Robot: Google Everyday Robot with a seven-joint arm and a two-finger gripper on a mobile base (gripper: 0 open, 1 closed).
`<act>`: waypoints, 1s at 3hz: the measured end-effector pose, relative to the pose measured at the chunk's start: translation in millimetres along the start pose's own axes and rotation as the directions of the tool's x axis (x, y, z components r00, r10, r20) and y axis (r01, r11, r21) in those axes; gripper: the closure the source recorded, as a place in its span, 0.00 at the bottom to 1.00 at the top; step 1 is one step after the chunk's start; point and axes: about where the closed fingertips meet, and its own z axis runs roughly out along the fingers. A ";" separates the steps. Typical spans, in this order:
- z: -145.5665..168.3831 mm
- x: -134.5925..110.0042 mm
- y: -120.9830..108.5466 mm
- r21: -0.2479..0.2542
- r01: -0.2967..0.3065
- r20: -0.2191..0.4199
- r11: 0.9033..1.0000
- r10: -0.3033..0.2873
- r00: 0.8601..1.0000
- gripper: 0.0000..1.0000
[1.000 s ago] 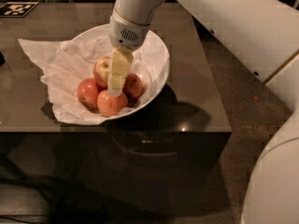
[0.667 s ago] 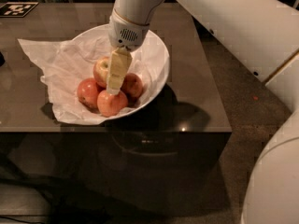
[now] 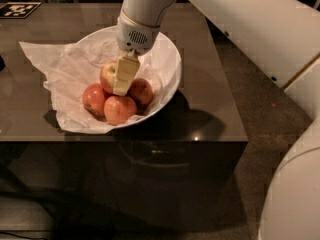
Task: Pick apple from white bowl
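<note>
At the far left a black-and-white marker tag [image 3: 19, 9] lies flat on the dark table [image 3: 210, 109]. Crumpled white paper [image 3: 50, 64] spills from the left side of the white bowl [image 3: 170, 59] onto the tabletop. The bowl sits tilted, its rim higher on the right. Inside it three red apples [image 3: 120, 109] cluster low at the front, touching one another. The apple [image 3: 106, 74], yellow-gold with a red blush, rests just above and behind them, still in the bowl. The gripper [image 3: 122, 86] reaches down into the bowl and lies against that apple's right side, over the pile. Whether it is clamped on the fruit cannot be told. To the right the white arm [image 3: 240, 29] slants up and out of view. Compared with a second ago, gripper, apples, bowl and paper sit where they were, and no lift shows.
</note>
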 end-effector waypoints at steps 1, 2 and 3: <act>-0.2 -0.1 0.0 0.001 0.000 0.000 1.000 0.000 1.000 0.89; -11.9 -3.5 2.4 0.040 0.009 -0.019 0.999 -0.009 1.000 1.00; -47.4 -12.3 10.8 0.128 0.032 -0.034 0.991 -0.028 0.999 1.00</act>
